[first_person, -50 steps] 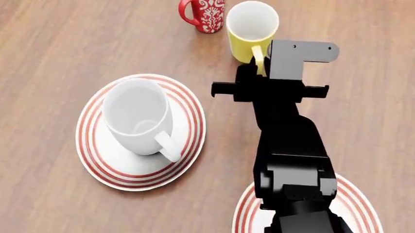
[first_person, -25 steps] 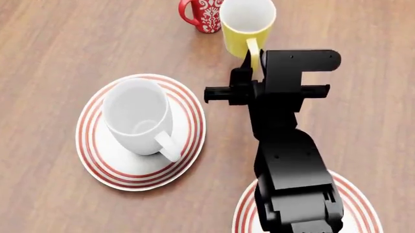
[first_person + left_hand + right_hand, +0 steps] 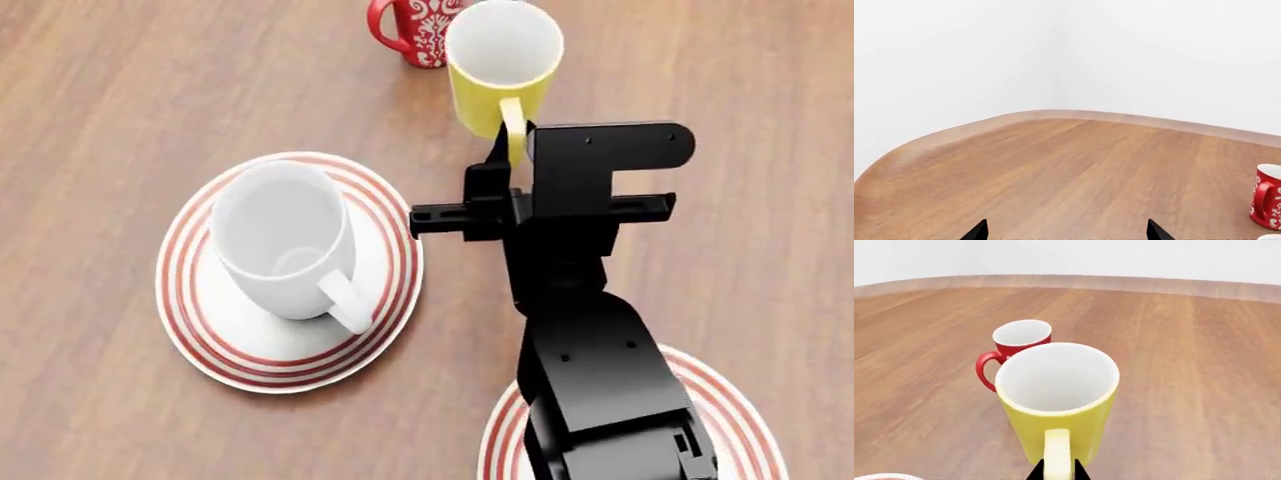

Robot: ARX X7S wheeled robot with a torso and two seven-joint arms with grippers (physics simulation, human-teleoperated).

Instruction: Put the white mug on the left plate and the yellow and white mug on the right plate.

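Head view: white mug [image 3: 283, 240] sits on left plate [image 3: 200, 330] — 1 done; my right gripper [image 3: 1056, 471] pinches the yellow and white mug [image 3: 499, 68] handle, right plate [image 3: 727, 410] waiting.

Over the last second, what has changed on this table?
The yellow and white mug, held by its handle in the right gripper, has shifted slightly left and looks raised. The white mug stayed on the left plate; the red mug did not move.

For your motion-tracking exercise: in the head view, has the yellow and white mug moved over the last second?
Yes. The yellow and white mug has shifted leftward toward the red mug, now overlapping it in view, with its rim no higher in frame.
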